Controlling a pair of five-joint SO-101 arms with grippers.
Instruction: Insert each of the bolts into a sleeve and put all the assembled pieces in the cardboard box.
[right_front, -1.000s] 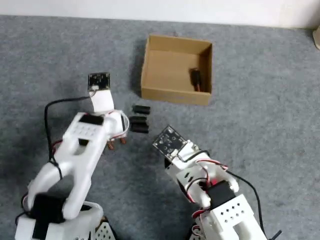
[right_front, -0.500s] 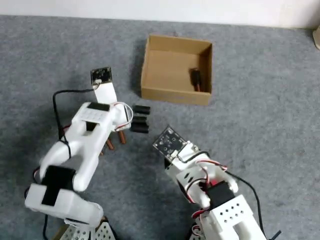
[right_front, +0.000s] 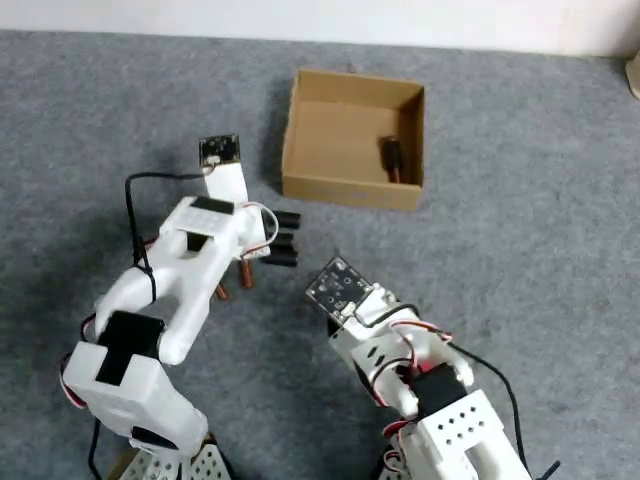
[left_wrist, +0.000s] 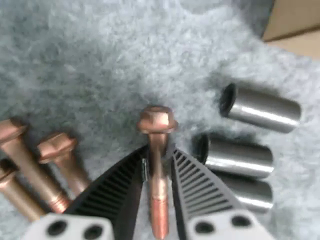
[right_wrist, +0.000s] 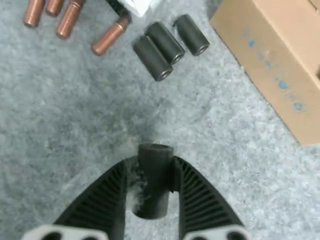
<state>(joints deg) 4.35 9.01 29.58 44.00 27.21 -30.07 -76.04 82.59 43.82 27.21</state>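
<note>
From above you see the cardboard box (right_front: 345, 188) at upper centre, with an assembled piece (right_front: 393, 158) inside at its right. Your left wrist camera: left gripper (left_wrist: 157, 155) clenched on a copper bolt (left_wrist: 157, 121), beside three sleeves (left_wrist: 239, 159). Your right wrist camera: right gripper (right_wrist: 152, 167) grasping a black sleeve (right_wrist: 153, 150).

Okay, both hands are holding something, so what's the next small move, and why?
Probably carry the bolt in the left hand toward the open end of the sleeve held by the right hand. Each hand is shut on its piece, so lining the two up for insertion looks like the next step.
</note>
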